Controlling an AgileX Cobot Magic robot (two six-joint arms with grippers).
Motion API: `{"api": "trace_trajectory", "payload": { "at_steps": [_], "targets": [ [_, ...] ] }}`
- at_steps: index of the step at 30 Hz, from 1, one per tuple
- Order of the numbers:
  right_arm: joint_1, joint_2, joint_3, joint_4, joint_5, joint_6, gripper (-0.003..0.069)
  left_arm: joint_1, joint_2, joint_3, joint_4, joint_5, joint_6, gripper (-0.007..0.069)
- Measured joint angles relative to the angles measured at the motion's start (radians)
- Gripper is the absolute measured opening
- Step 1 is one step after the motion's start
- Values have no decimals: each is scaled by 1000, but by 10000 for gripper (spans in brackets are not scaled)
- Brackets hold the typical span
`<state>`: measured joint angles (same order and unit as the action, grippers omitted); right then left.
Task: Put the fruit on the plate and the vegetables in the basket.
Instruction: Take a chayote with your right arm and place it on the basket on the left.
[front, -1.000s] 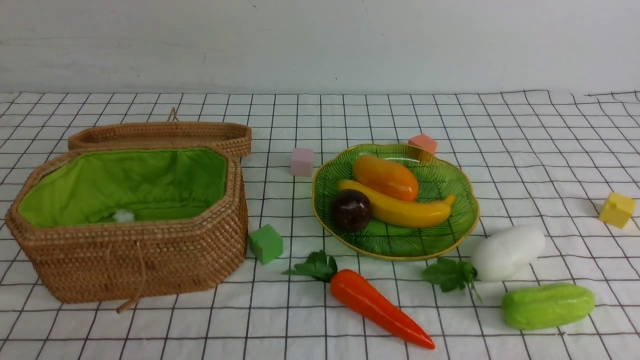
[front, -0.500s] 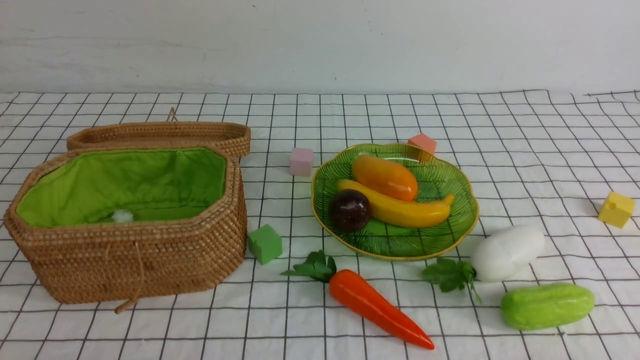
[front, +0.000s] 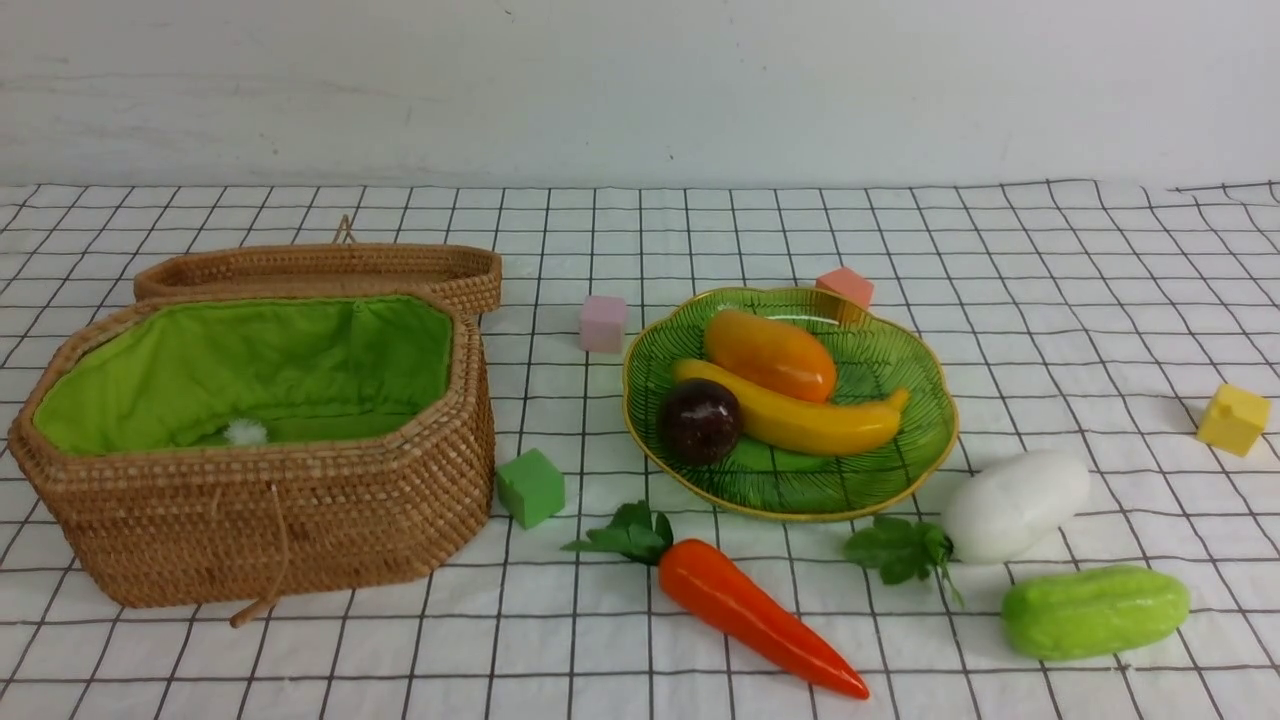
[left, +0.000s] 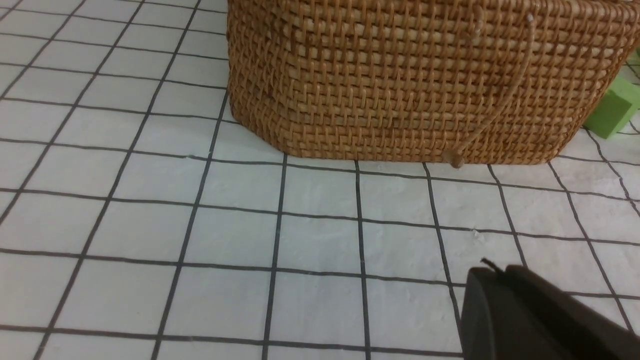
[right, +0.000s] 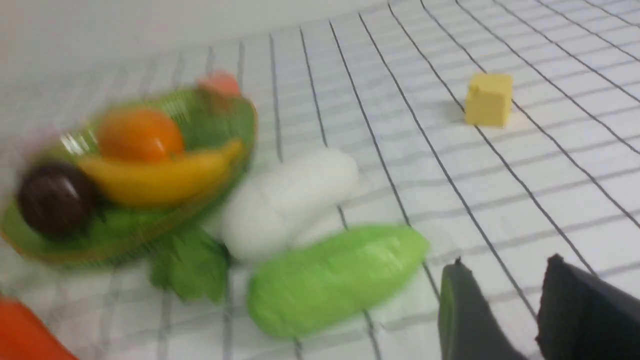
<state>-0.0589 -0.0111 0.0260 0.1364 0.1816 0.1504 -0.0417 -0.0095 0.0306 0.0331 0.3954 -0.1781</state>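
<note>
Fruit (front: 800, 420) on the plate (front: 885, 345), the right gripper (right: 506, 261), jaws apart and empty, hovered near the cucumber (right: 335, 277), likely next for the left-hand basket (front: 300, 530); left gripper (left: 530, 315) jaws shut

The tabletop (front: 1050, 300), under a white cloth gridded in black, carries the basket (front: 260, 520) at left and the plate (front: 880, 350) at centre. A green cube (front: 531, 487) sits between them, a pink cube (front: 603, 323) and a salmon cube (front: 846, 288) behind. The carrot (front: 745, 612), radish (front: 1015, 503) and cucumber (front: 1095, 611) lie in front, with a yellow cube (front: 1233, 419) far right.
</note>
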Motion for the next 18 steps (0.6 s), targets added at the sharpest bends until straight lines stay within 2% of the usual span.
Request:
{"api": "trace_trajectory", "payload": {
  "at_steps": [5, 8, 11, 16, 18],
  "targets": [
    [1, 0, 0, 152, -233, 88, 243, 0, 0, 0, -1, 0, 0, 8],
    [1, 0, -1, 182, -356, 109, 243, 0, 0, 0, -1, 0, 0, 13],
    [1, 0, -38, 188, -354, 151, 243, 0, 0, 0, -1, 0, 0, 16],
    [1, 25, -354, 151, -16, 212, 243, 0, 0, 0, -1, 0, 0, 20],
    [2, 116, -549, 129, 178, 214, 243, 0, 0, 0, -1, 0, 0, 23]
  ]
}}
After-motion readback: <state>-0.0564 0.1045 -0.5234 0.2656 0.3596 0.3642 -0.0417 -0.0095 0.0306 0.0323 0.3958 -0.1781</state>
